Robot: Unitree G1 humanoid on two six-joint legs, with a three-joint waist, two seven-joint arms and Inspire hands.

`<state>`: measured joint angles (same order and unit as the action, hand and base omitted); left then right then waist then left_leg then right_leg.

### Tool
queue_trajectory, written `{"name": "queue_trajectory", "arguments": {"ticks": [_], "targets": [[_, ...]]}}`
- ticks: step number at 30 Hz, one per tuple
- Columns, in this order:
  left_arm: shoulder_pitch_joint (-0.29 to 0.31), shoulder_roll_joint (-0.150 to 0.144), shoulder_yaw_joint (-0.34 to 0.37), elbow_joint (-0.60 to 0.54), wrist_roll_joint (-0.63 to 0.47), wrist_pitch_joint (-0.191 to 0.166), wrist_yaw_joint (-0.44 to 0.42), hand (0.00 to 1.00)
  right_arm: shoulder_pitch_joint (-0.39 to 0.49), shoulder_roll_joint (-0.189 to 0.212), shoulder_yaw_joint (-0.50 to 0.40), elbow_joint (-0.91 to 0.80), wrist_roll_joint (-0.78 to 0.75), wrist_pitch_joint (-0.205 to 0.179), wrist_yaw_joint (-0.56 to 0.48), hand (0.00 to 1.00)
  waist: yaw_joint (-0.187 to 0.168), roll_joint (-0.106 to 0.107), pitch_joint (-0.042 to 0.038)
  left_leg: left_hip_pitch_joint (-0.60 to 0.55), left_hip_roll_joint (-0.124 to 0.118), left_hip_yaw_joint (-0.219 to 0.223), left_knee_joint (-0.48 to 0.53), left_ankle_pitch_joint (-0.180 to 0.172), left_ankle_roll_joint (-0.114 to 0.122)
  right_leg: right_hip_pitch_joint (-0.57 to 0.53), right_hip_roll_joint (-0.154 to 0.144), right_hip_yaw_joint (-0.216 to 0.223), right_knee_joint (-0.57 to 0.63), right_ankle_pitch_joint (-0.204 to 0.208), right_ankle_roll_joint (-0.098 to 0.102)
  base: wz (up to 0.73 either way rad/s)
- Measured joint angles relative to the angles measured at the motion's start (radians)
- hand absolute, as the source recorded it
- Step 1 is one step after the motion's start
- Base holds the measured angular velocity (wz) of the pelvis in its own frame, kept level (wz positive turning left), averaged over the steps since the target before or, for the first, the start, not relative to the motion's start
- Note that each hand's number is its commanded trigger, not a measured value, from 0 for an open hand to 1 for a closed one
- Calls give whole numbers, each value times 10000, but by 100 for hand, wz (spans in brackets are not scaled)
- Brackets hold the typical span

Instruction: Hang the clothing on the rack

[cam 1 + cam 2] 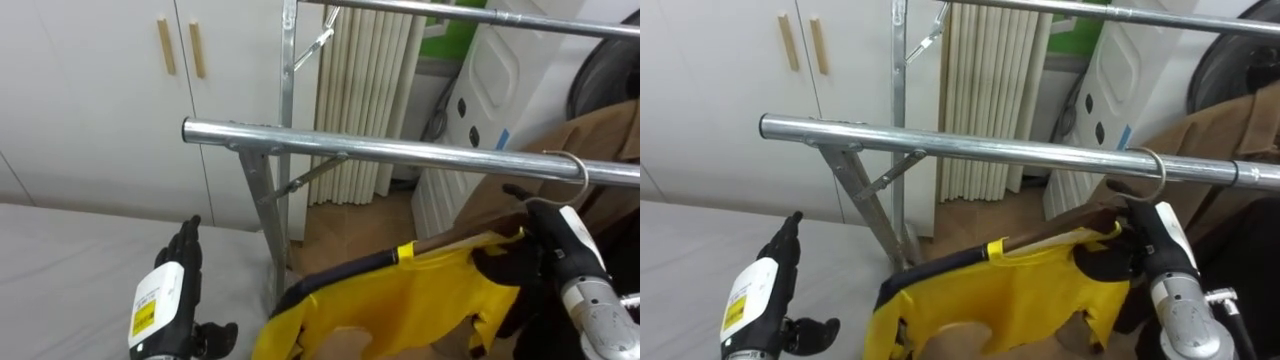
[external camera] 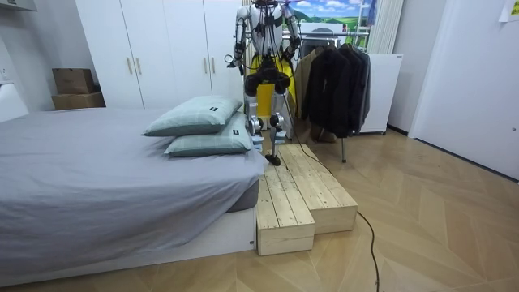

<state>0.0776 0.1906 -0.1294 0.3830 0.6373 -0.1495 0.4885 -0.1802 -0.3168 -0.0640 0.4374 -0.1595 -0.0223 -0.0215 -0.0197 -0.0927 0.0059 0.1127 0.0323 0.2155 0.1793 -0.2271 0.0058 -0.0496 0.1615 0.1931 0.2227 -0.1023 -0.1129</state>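
**Yellow garment with dark trim [image 1: 400, 300]: hook on the rail, release under way**

Your garment hangs just below the shiny round steel rail [image 1: 400, 152]. It is carried on a brown wooden hanger [image 1: 445, 243], whose curved wire hook [image 1: 578, 170] sits over the rail as far as the eye views show. The right hand [image 1: 505, 265] is at the hanger's neck. Its dark fingers are opening there against collar and wood, so I read it as letting go of the hanger. The left hand [image 1: 185, 262] is raised over the grey bed [image 1: 60, 250], well apart from the garment, with fingers straight and holding nothing.

I judge the hanging step nearly done: the hook is placed, and the hand is now letting go. Before you release fully, make sure the hook bears fully on the rail. Then ease the right fingers fully open and draw the hand down and away without catching the collar.

The rail is smooth bare metal, so the thin hook is likely to slide along it at a nudge. The cloth looks light and limp, bunched in soft folds, and it could slip off the hanger's arm if tugged. A brown coat [image 1: 600, 135] hangs close by on the right, which leaves you little room on that side.
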Motion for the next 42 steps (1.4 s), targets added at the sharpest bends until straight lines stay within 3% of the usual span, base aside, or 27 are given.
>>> {"name": "queue_trajectory", "arguments": {"ticks": [19, 24, 32, 42], "targets": [[118, 14, 42, 29, 35, -14, 28, 0, 106, 131, -13, -15, -92, -35, -171, 0, -132, -114, 19, 17, 0, 0, -72, 0, 0, 17, 12, 86, -60, -1, 0, 0], [312, 15, 39, 28, 20, -13, 29, 0, 107, 131, -93, -15, 61, -36, -441, 0, -348, -35, -4, 37, 3, -17, -93, 0, 1, 94, -3, 51, -164, 11, -4, 1], [313, 12, -107, 27, 13, -15, 27, 0, 370, 134, -108, 66, 668, -122, -541, 0, -578, 263, 8, 69, 9, 19, -115, 0, 1, 126, 16, 119, -175, 25, -7, -3], [311, 159, -107, 224, -168, -105, 236, 0, 634, 127, -659, 305, 2214, -145, -875, 0, -786, 318, 29, 183, 70, 16, -114, -2, -1, 228, 94, 237, -187, 24, -35, -3]]}}
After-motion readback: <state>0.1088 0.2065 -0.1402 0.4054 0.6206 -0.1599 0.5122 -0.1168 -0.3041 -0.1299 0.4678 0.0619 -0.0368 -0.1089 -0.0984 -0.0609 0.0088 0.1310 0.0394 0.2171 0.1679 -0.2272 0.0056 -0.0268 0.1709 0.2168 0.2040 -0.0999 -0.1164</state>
